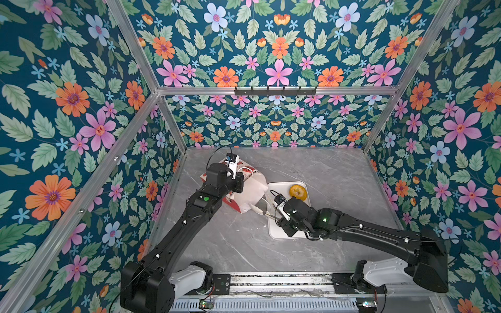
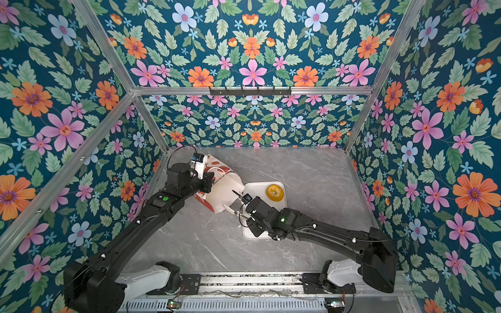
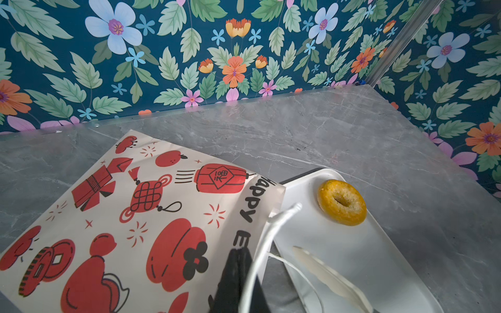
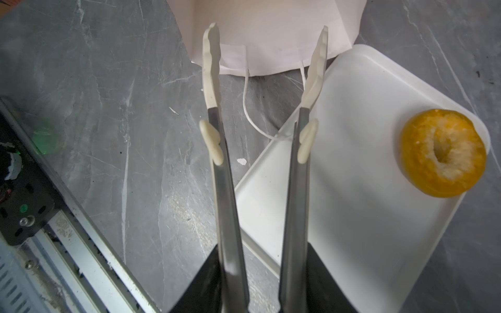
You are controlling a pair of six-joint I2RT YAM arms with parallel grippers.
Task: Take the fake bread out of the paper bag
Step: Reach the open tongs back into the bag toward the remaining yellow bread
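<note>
The paper bag (image 1: 252,189) (image 2: 225,191) lies tilted on its side, its mouth toward the white tray. Its printed face (image 3: 135,203) points up. My left gripper (image 3: 238,260) (image 1: 238,184) is shut on the bag's upper rim by the cord handle (image 3: 260,249). My right gripper (image 4: 264,271) (image 1: 280,218) is shut on metal tongs (image 4: 225,189). The tongs stand open and empty, their pale tips (image 4: 211,46) just in front of the bag's lower rim (image 4: 271,35). One ring-shaped piece of fake bread (image 1: 297,192) (image 2: 275,192) (image 3: 341,202) (image 4: 443,153) lies on the tray. The bag's inside is hidden.
The white tray (image 1: 273,233) (image 2: 253,189) (image 3: 366,257) (image 4: 366,189) sits right of the bag on the grey marble table (image 1: 339,176). The lower handle cord (image 4: 249,108) trails onto the table. A metal rail (image 1: 271,281) runs along the front edge. Floral walls enclose the other sides.
</note>
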